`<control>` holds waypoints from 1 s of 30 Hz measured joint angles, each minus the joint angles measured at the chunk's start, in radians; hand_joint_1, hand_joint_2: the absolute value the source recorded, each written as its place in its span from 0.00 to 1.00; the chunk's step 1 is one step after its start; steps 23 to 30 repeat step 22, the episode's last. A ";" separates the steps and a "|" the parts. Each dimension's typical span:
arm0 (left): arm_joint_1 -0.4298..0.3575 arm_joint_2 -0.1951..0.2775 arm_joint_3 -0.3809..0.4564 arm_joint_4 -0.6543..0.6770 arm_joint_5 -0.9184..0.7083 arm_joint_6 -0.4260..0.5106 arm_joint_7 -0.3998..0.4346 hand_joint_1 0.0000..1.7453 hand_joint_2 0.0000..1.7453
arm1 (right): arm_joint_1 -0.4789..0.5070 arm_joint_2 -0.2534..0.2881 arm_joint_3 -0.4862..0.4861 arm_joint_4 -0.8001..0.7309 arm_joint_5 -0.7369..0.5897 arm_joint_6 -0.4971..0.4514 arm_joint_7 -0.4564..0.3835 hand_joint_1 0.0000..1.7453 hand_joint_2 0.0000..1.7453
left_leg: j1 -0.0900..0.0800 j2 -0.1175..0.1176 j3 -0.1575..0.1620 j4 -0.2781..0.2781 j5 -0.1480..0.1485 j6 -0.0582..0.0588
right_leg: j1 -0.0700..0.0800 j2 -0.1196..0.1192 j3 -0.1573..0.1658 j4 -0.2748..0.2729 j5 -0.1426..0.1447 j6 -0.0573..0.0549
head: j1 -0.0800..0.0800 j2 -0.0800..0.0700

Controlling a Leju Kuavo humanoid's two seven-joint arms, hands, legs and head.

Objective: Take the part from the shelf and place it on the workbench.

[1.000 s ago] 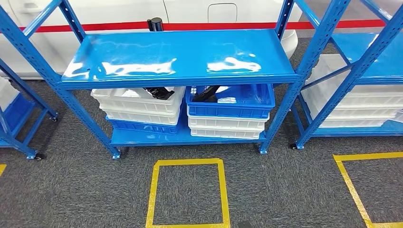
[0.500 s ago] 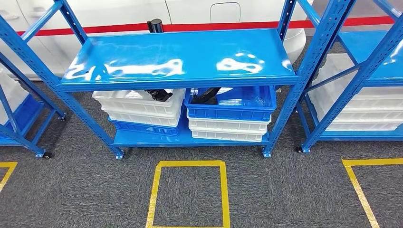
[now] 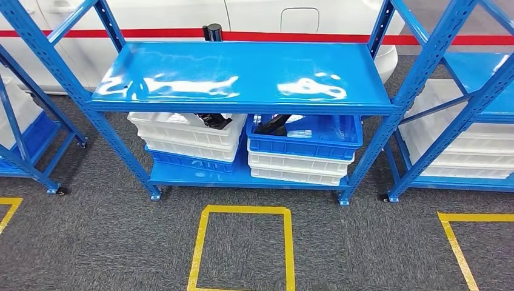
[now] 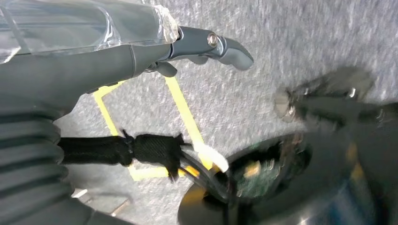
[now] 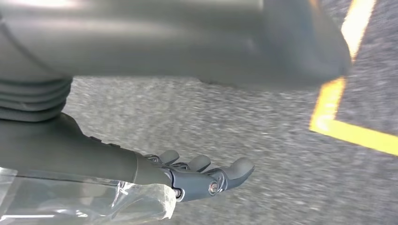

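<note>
Both arms hang over carpet: left hand (image 4: pixel 206 47) and right hand (image 5: pixel 202 176) fingers loosely extended, holding nothing. Dark part (image 3: pixel 271 124) sits in blue bin (image 3: pixel 303 136) under the shelf (image 3: pixel 242 76), probably awaiting approach.

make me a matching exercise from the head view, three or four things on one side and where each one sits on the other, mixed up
Things:
1. top white crate
2. top blue crate
3. black cylinder
4. yellow tape square

Places:
A. on the carpet in front of the shelf
B. lower shelf, left stack
C. behind the shelf's top board
D. lower shelf, right stack

Pairs: 1-B, 2-D, 3-C, 4-A
</note>
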 joint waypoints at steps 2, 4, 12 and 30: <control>-0.010 0.002 0.030 -0.018 -0.019 -0.010 -0.008 0.00 0.00 | 0.039 0.000 -0.035 0.002 0.026 0.000 0.004 0.00 0.00 | 0.000 -0.003 0.001 0.000 -0.001 0.002 | -0.001 0.001 -0.052 0.098 -0.029 0.003 | 0.001 0.000; -0.025 0.002 0.055 -0.044 -0.035 -0.019 -0.015 0.00 0.00 | 0.077 -0.001 -0.065 0.008 0.048 0.000 0.006 0.00 0.00 | 0.002 -0.006 0.006 0.001 -0.004 -0.002 | -0.002 0.001 -0.033 0.048 0.017 0.005 | 0.001 0.000; -0.036 0.014 0.174 -0.118 -0.104 -0.054 -0.039 0.00 0.00 | 0.154 0.000 -0.197 0.025 0.147 0.000 0.012 0.00 1.00 | 0.002 -0.007 0.003 0.029 -0.041 -0.038 | -0.003 0.007 0.077 -0.187 0.111 -0.027 | 0.001 0.000; 0.152 0.022 0.263 -0.060 -0.135 -0.074 -0.048 0.00 0.00 | 0.016 0.011 -0.300 -0.096 0.200 0.000 0.012 0.00 1.00 | 0.007 -0.003 -0.037 0.081 -0.042 -0.047 | -0.002 0.002 0.082 -0.189 0.105 -0.034 | -0.001 0.000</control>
